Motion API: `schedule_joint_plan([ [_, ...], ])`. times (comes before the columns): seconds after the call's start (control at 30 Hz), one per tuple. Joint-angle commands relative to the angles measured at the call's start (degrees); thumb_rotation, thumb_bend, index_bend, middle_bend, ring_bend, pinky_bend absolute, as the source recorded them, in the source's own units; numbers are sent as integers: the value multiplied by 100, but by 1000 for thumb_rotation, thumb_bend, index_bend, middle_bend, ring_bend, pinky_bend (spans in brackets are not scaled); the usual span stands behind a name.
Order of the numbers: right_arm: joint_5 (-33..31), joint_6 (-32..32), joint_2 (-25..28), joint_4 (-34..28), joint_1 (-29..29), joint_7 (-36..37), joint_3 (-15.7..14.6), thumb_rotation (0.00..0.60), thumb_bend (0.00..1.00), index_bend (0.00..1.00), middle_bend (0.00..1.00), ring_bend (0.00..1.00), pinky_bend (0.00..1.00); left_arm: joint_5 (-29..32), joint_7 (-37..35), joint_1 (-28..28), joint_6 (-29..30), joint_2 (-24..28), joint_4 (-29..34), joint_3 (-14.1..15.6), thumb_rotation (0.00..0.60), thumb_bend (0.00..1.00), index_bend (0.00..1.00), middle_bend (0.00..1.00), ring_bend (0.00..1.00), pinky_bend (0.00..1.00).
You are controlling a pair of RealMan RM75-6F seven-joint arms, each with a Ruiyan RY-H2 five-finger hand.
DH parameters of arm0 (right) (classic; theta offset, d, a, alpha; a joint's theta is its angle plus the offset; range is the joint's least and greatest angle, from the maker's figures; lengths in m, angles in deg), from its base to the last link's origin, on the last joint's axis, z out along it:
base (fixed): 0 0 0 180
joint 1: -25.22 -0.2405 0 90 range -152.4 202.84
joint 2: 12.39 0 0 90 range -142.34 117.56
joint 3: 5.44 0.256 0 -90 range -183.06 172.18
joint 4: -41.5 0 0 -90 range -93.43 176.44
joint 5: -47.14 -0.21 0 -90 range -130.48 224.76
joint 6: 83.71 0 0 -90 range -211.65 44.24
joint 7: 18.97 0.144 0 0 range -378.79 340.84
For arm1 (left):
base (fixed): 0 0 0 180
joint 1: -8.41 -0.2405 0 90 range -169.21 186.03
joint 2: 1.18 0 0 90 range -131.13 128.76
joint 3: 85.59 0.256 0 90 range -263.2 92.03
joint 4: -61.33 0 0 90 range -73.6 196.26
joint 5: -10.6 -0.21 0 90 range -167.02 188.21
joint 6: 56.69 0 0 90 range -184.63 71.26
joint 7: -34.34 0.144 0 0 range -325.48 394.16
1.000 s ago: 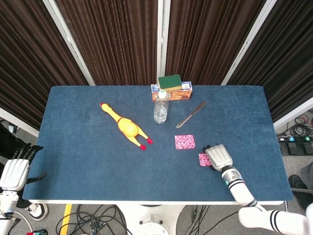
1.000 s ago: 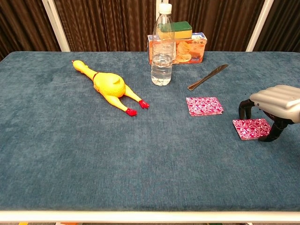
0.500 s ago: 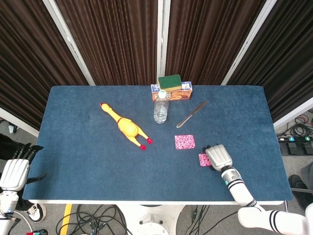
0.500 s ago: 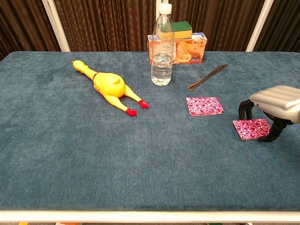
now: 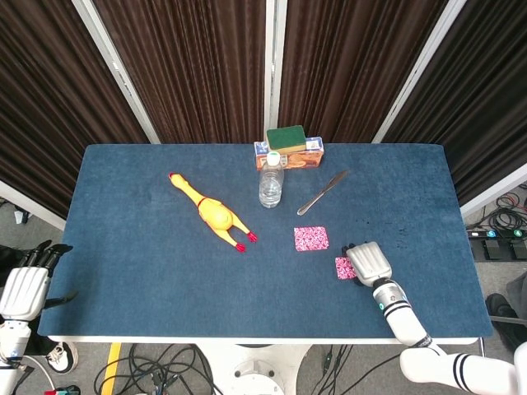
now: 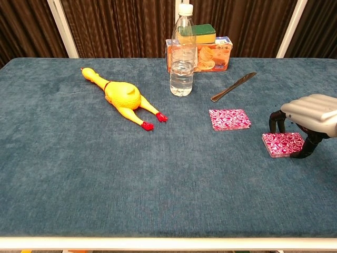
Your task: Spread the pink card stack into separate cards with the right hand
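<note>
Right hand nudges the nearer pink pile; spreading barely begun

Over the last second the change is slight: the right hand (image 6: 308,121) edges a touch towards the table's right end, and the pink card stack (image 6: 283,144) under it slides with it by a hair. The hand arches over that pile, one dark fingertip down at the pile's far left corner and another at its near right corner, so it grips the stack by its edges. From where I stand that reads as a small adjustment of grip, not a spread; the pile shows as one block with no card fanned out of it, so most of the task is left to do.

A second pink pile (image 6: 229,119) lies apart on the blue table (image 6: 79,174), up and to the left of the held one, untouched. The left hand (image 5: 23,288) hangs off the table's left edge, fingers apart, holding nothing.

By my count: two pink piles, one rubber chicken (image 6: 122,97), one water bottle (image 6: 182,52), one knife (image 6: 233,87), one snack box (image 6: 210,54) with one green sponge (image 6: 205,30) on top, two hands
</note>
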Motion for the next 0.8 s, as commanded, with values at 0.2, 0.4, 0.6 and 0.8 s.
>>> schedule_joint_plan([
  [0.2, 61, -30, 44, -55, 18, 60, 29, 600, 123, 436, 429, 723, 782, -8, -6, 1, 6, 6, 5, 1, 600, 35, 192, 194, 91, 179],
  [0.4, 108, -99, 153, -137, 28, 137, 109, 600, 124, 438, 431, 723, 783, -17, 5, 0, 17, 12, 19, 2, 600, 35, 192, 194, 92, 179],
  [0.6, 42, -52, 265, -24, -52, 244, 303, 600, 124, 438, 431, 723, 782, -13, 14, 2, 7, 18, 26, 3, 600, 35, 192, 194, 91, 179],
  [0.8, -120, 242, 157, 549, -255, 334, 495, 600, 124, 438, 431, 723, 782, 0, 27, -10, 8, 20, 25, 4, 600, 35, 192, 194, 91, 179],
])
